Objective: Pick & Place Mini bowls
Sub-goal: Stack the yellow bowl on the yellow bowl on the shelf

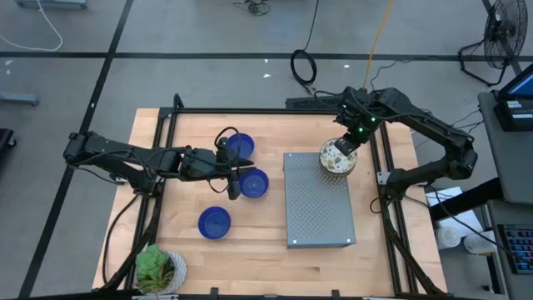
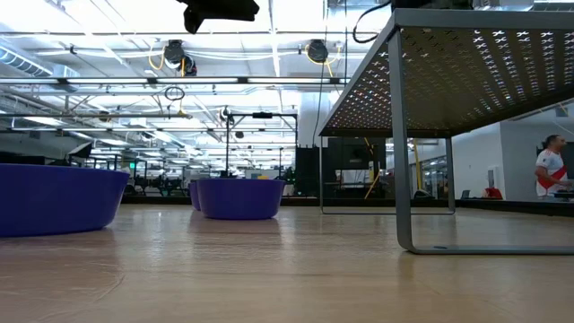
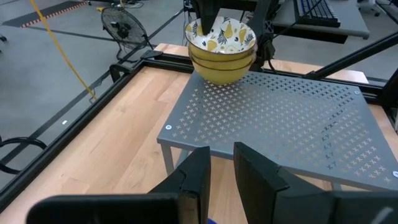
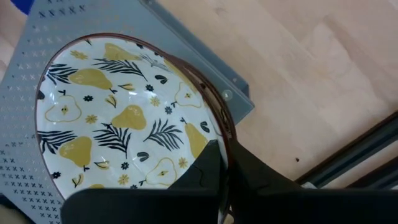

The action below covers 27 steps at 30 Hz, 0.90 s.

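Observation:
Three glossy blue mini bowls (image 1: 215,222) (image 1: 256,183) (image 1: 240,146) stand upright on the wooden table, left of a grey perforated stand (image 1: 321,208). A stack of patterned mini bowls (image 1: 337,160) (image 3: 221,53), white inside with yellow pears and dark leaves, stands on the stand's far right corner. My left gripper (image 1: 233,185) (image 3: 221,171) hovers open above the table between the blue bowls, fingers a narrow gap apart, holding nothing. My right gripper (image 1: 343,150) (image 4: 227,165) is shut on the top patterned bowl (image 4: 124,118). My right gripper pinches the top patterned bowl's rim (image 4: 221,127) on its far right side. One finger (image 4: 205,171) is inside the bowl and the other (image 4: 261,174) outside. The fingers come from above, pointing down. The bowl sits upright, nested in the bowls under it on the stand.
A white pot with a leafy green plant (image 1: 158,271) stands at the table's near left corner. Black frame rails (image 1: 250,111) run along the table's edges. In the low view the stand's leg (image 2: 402,179) rises from the table, and three blue bowls (image 2: 54,197) (image 2: 240,197) show.

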Tool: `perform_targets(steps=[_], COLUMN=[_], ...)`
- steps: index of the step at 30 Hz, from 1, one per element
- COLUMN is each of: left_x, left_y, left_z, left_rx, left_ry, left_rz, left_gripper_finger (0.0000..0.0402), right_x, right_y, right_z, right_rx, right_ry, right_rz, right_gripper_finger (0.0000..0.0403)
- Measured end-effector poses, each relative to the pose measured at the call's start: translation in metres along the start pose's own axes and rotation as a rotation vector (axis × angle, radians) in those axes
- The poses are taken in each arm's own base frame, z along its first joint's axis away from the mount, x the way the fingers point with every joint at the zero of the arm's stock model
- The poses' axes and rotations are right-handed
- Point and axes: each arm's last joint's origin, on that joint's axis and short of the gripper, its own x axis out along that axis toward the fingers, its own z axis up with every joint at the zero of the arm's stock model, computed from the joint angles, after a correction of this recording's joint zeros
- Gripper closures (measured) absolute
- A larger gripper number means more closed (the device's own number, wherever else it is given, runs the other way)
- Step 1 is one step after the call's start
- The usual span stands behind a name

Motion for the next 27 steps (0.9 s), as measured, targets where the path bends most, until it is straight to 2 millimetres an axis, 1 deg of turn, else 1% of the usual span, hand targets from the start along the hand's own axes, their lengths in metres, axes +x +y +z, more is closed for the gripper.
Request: perform_targets(steps=[7,10,15,20,27], left_x=[0.0,0.0,0.0,0.0,0.0], left_y=[0.0,0.0,0.0,0.0,0.0], left_z=[0.0,0.0,0.0,0.0,0.0], left_rx=[-0.002,-0.002,-0.002,-0.001,0.001], left_ry=[0.0,0.0,0.0,0.0,0.0], left_rz=[0.0,0.0,0.0,0.0,0.0], left_gripper_finger=[0.0325,0.0325,0.0325,0.0325,0.0325], right_x=[0.013,0.014,0.015,0.015,0.013], right_y=[-0.003,-0.002,0.0,0.001,0.001], right_z=[-0.001,0.0,0.003,0.003,0.001], right_rx=[0.003,-0.004,-0.008,-0.01,-0.013], right_ry=[0.031,0.017,0.018,0.022,0.006], right_rz=[0.002,0.017,0.092,0.102,0.108], right_gripper_finger=[0.0402,0.04,0.0396,0.0377,0.0337])
